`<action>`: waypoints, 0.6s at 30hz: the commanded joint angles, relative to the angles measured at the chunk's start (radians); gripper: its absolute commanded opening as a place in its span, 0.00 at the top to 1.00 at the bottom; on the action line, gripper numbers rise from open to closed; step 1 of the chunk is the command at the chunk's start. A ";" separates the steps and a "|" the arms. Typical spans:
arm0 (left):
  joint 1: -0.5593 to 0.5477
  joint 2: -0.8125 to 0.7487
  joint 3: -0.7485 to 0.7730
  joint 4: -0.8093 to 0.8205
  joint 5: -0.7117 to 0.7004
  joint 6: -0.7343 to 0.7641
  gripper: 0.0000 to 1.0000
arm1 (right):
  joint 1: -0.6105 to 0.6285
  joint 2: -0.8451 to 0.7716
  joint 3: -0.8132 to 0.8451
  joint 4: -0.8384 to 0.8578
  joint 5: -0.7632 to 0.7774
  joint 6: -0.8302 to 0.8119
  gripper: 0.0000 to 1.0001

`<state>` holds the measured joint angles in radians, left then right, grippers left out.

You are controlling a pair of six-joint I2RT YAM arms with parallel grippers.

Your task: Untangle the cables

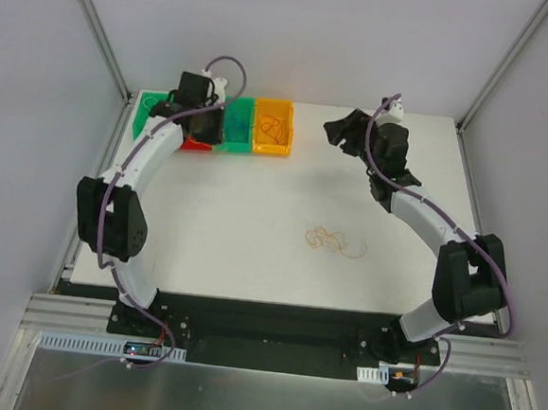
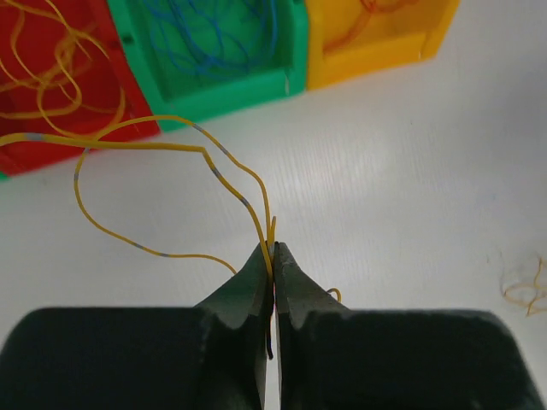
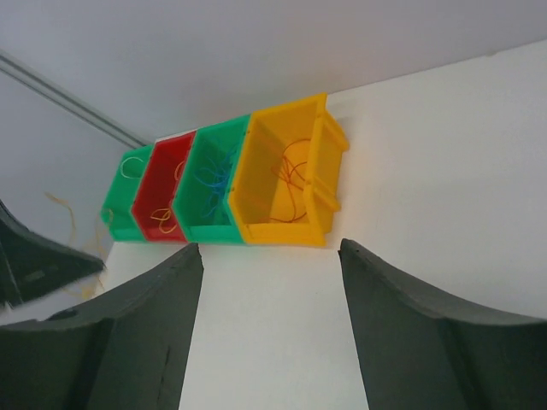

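We find the left gripper (image 2: pixel 273 253) pinching a yellow cable (image 2: pixel 128 145) beside the red bin (image 2: pixel 34 158) (right gripper (image 3: pixel 269 249) spread, idle), the tangle (image 1: pixel 333 240) lying on the surface (image 1: pixel 237 193); we judge delivery in hand, needing a reach over that bin, then release.

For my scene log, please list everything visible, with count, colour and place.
outer green bin: one, green, row end, table's far left
red bin: one, red, next, yellow wires inside
inner green bin: one, green, third, blue wires inside
yellow bin: one, yellow, last, orange wires inside
cable tangle: one, orange and pale, table middle
banded yellow wire: one, grey-banded, in left gripper
table: one, white
left gripper: shut on banded yellow wire
right gripper: open, facing bins
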<state>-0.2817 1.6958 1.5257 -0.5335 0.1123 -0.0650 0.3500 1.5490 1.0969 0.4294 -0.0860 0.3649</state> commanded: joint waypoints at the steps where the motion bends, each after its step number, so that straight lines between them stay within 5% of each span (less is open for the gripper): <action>1: 0.143 0.218 0.310 -0.039 0.268 0.040 1.00 | -0.006 0.048 -0.060 0.179 0.003 -0.191 0.32; 10: 0.318 0.717 0.867 0.012 0.611 -0.128 1.00 | -0.138 0.080 -0.147 0.338 -0.149 -0.101 0.33; 18: 0.414 0.792 0.798 0.121 0.577 -0.234 1.00 | -0.184 0.121 -0.173 0.416 -0.224 -0.008 0.34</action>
<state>0.0940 2.5095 2.3363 -0.4679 0.6727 -0.2352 0.1722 1.6619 0.9356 0.7155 -0.2363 0.3012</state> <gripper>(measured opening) 0.005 0.666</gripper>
